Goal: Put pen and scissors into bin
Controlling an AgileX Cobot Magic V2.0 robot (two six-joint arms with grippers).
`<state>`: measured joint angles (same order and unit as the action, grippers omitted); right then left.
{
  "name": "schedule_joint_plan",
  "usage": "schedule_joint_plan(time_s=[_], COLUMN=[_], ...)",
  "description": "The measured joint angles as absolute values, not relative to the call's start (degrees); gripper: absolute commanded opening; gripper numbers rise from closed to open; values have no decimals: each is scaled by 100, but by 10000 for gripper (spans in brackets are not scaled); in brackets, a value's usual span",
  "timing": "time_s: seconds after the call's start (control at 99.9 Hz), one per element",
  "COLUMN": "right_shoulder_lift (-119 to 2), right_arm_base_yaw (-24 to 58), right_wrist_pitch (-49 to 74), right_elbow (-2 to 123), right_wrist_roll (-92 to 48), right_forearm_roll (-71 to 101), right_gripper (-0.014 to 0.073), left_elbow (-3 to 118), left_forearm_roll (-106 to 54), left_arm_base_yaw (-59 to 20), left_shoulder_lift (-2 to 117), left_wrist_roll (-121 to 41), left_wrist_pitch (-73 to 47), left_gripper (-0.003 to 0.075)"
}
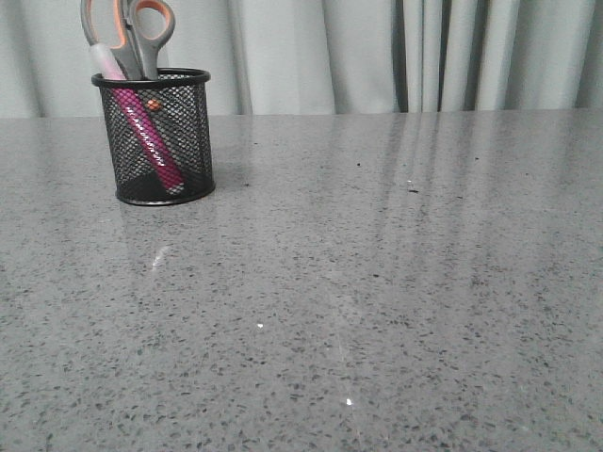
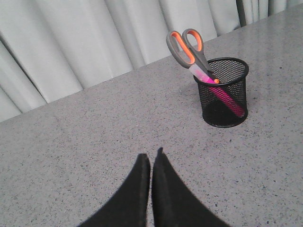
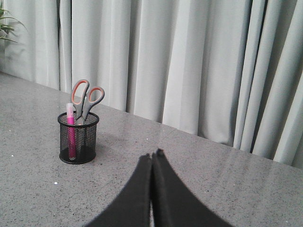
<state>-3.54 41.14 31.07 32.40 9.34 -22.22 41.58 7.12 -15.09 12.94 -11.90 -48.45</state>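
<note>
The bin (image 1: pixel 160 141) stands at the far left of the grey table. The scissors (image 1: pixel 129 36) stand in it with the handles up and the blades inside. The pen (image 1: pixel 146 134) leans inside it, pale cap end up. All three also show in the left wrist view: bin (image 2: pixel 226 94), scissors (image 2: pixel 187 45), pen (image 2: pixel 227 97). They show in the right wrist view too: bin (image 3: pixel 78 139), scissors (image 3: pixel 85 99), pen (image 3: pixel 71 130). My left gripper (image 2: pixel 151 156) and right gripper (image 3: pixel 154 153) are shut, empty and well away from the bin. Neither gripper shows in the front view.
The speckled grey table (image 1: pixel 377 282) reaches back to pale curtains (image 1: pixel 377 52) along its far edge. A green plant leaf (image 3: pixel 7 23) shows at the far corner in the right wrist view.
</note>
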Motion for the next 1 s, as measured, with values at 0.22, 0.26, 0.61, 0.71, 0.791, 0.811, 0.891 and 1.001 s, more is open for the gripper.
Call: schedule_joint_plan(time_s=[0.22,0.26,0.61,0.71,0.791,0.811,0.891,1.001], right_shoulder_lift=[-354,-354,-354,-354,-354,-343,-343,-343], right_arm_base_yaw=[4114,4114,4114,4114,4114,4114,4114,4114], right_wrist_pitch=[3107,3107,3107,3107,3107,3117,3117,3117], right_elbow=[3240,3240,3240,3240,3240,3240,3240,3240], right_wrist_roll=[934,934,934,934,934,934,934,934], right_forearm_roll=[-2222,-2222,-2222,-2222,-2222,-2222,-2224,-2224], right_gripper=[-69,-69,-69,-69,-69,-69,-69,-69], left_elbow=[3620,3465,989,269,-12,-12,-12,-12], left_forearm_roll=[724,674,615,688,725,725,735,735], left_arm_base_yaw=[-1429,-1379,-1044,-1018,-1018,-1018,-998,-818], left_shoulder_lift=[1153,1107,209,-23,-23,-23,-23,-23], left_wrist_roll=[-1190,-1190,-992,-400,-39,0,155,240], left_wrist_pitch=[-4793,-4749,-727,-642,-920,-1035,-1061,-1442], left_gripper=[-19,-19,-19,-19,-19,-19,-19,-19])
